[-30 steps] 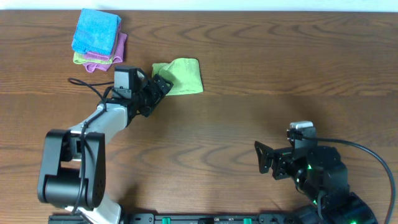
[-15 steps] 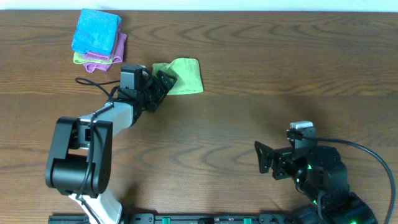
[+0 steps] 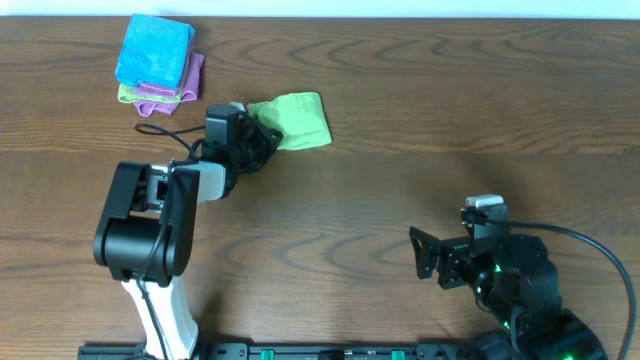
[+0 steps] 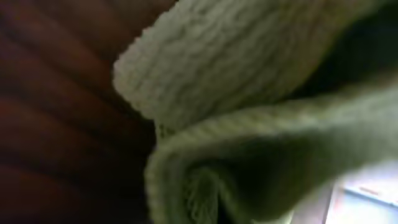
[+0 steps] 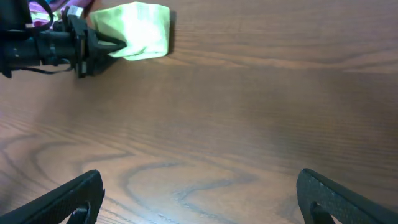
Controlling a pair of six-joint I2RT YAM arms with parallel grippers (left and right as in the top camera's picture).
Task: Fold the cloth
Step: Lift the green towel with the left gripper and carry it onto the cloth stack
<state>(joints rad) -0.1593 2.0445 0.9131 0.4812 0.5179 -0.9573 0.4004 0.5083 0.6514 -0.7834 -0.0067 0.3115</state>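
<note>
The lime-green cloth [image 3: 300, 119] lies bunched on the wooden table at the upper middle of the overhead view. My left gripper [image 3: 264, 135] is at its left edge, shut on a fold of the cloth. Seen from the left wrist, the cloth [image 4: 249, 81] fills the view in thick folds and hides the fingers. From the right wrist, the cloth [image 5: 142, 38] shows far off at the upper left, with the left gripper [image 5: 112, 45] pinching its near corner. My right gripper [image 5: 199, 199] stands wide open over bare table at the lower right, holding nothing, and also shows from overhead [image 3: 425, 256].
A stack of folded cloths sits at the upper left: a bright blue cloth [image 3: 155, 50] on top, a purple cloth [image 3: 192, 76] under it, and a green edge [image 3: 128, 95] at the bottom. The table's far edge [image 3: 400, 16] runs along the top.
My left gripper has slid right into the cloth's left edge and shut on it. The cloth has shifted slightly right. The right arm has not moved.
</note>
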